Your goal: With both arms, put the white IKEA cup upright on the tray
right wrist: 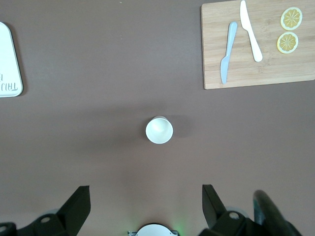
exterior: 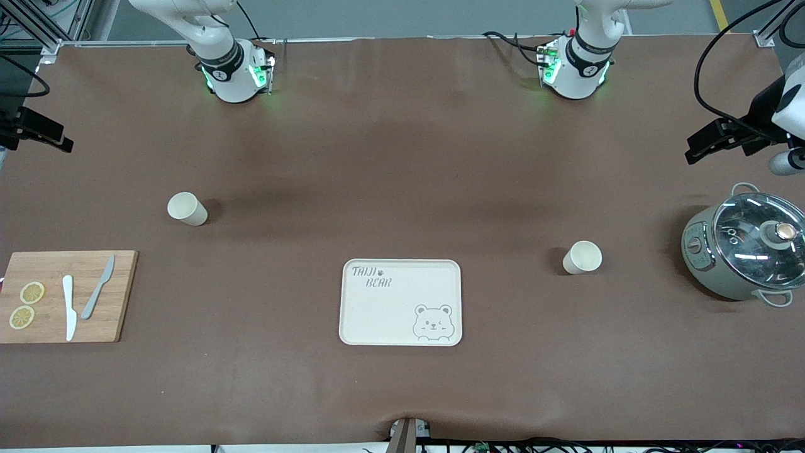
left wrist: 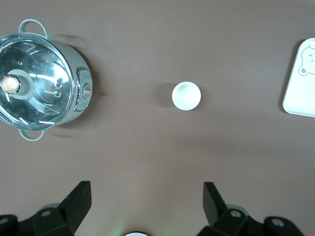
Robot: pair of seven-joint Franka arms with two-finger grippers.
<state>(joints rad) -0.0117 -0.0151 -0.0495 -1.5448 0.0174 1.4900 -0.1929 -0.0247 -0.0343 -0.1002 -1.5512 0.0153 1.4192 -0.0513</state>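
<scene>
Right now both arms wait high, w/ neither hand touching anything. Left hand (left wrist: 144,201) hangs over bare desk (exterior: 402,157) near the left arm's end, fingers (left wrist: 78,199) spread wide apart, holding nothing; in its wrist view a white cup (left wrist: 186,95) stands upright w/ mouth up, and the pot (left wrist: 42,81) w/ glass lid sits well apart from it. Right hand (right wrist: 142,204) hangs over the desk toward the right arm's end, fingers (right wrist: 78,201) likewise spread wide, empty; its wrist view shows a second white cup (right wrist: 159,130) upright on the desk. In the front view the tray (exterior: 400,302) lies flat at approx. desk centre, nearer the camera than both cups, bear face at its 5 o'clock corner and "TAIJI BEAR" lettering at 11 o'clock; nothing rests on it. From the tray, the cup at the left arm's end (exterior: 582,257) is at approx. 2 o'clock, near but apart; the cup at the right arm's end (exterior: 187,208) is at approx. 10 o'clock, well apart. Pot (exterior: 745,253) sits at the tray's 3 o'clock, at the desk edge. Wooden cutting board (exterior: 66,296) sits at the tray's 9 o'clock, carrying two lemon slices (exterior: 27,305), a white knife (exterior: 69,307) and a grey knife (exterior: 99,286), the knives lying side by side, not touching.
</scene>
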